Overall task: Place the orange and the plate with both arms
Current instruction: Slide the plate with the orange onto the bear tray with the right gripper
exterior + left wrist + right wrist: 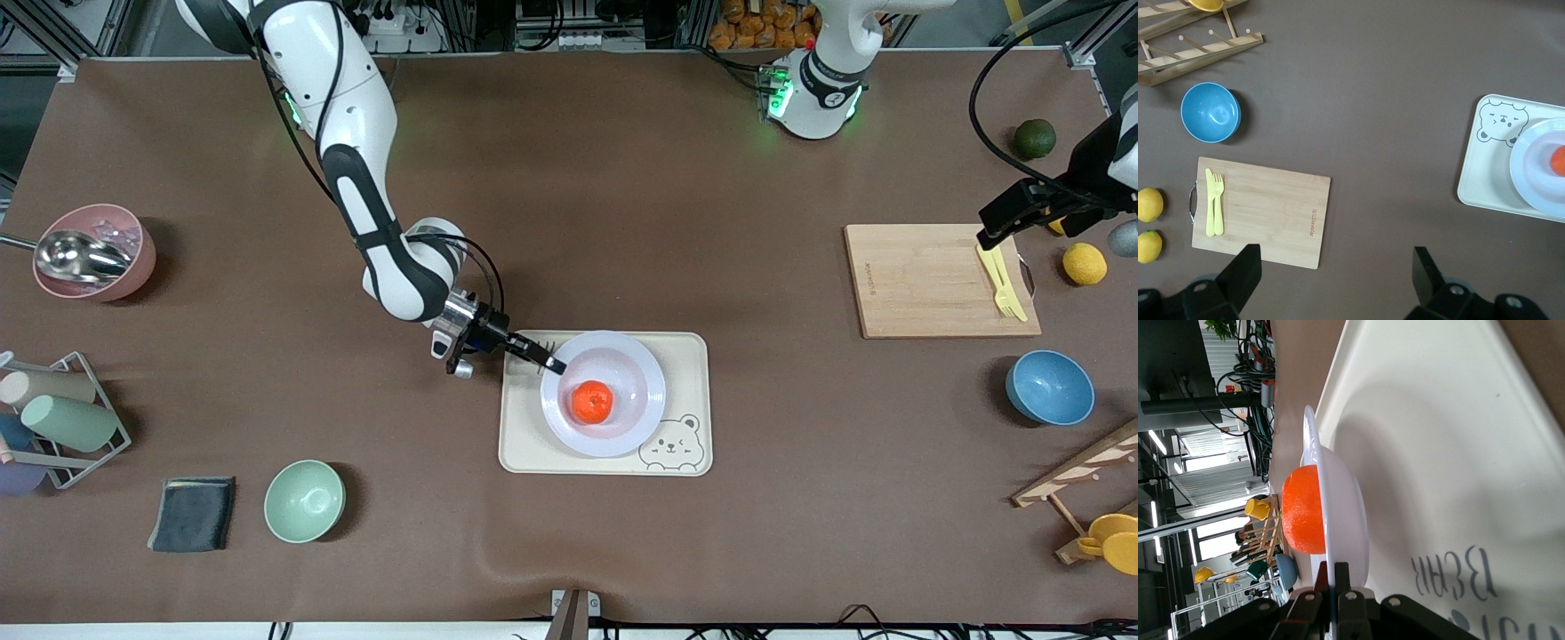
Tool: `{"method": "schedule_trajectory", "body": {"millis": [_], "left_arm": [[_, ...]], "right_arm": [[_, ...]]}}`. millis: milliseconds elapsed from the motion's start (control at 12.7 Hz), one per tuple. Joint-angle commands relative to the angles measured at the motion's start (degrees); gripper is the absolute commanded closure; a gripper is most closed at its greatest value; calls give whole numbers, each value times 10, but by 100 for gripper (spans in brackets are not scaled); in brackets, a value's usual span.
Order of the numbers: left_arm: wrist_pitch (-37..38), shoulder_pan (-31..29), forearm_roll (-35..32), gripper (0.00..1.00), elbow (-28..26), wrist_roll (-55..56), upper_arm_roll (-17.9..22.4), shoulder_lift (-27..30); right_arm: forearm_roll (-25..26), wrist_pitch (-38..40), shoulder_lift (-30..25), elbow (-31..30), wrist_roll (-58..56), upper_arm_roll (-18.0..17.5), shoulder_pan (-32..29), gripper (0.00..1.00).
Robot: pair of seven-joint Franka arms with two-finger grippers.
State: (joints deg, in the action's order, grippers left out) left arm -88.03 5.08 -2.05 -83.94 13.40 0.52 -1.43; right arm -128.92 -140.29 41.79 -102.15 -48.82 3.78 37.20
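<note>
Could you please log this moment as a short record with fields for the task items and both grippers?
orange: in the plate
plate: on the bear-print tray
right gripper: shut on the plate's rim, at the edge toward the right arm's end
left gripper: open, waiting above the cutting board

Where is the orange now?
In the front view, the orange lies in the plate on the bear-print tray, mid-table, beside the right gripper.
</note>
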Motion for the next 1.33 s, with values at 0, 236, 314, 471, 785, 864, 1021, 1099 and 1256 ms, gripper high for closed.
{"method": "schedule_trajectory", "body": {"millis": [0,236,314,471,785,864,1021,1099,1256], "left_arm": [[9,-3,8,0,-3,-12,3,11],[36,-2,10,0,-11,-13,3,3],[36,-3,10,0,-10,-13,3,1],[36,-2,9,0,-9,-12,3,0],[30,-2,4,0,-2,-13,2,3],[28,-2,4,0,-2,-12,1,4],[26,-2,4,0,-2,-12,-1,5],[26,-2,4,0,-2,-12,-1,6],[27,-2,6,0,-2,-12,-3,6]], "right_arm": [[4,-24,17,27,6,-7,-2,100],[4,-29,17,28,6,-7,3,100],[4,-29,18,28,7,-7,1,100],[7,-29,21,28,7,-7,0,80],[12,-34,22,27,27,-7,3,51],[21,-40,22,27,28,-7,2,46],[31,-47,22,26,41,-7,3,46],[51,-51,22,25,51,-7,2,46],[88,-54,22,22,85,-7,3,45]]}}
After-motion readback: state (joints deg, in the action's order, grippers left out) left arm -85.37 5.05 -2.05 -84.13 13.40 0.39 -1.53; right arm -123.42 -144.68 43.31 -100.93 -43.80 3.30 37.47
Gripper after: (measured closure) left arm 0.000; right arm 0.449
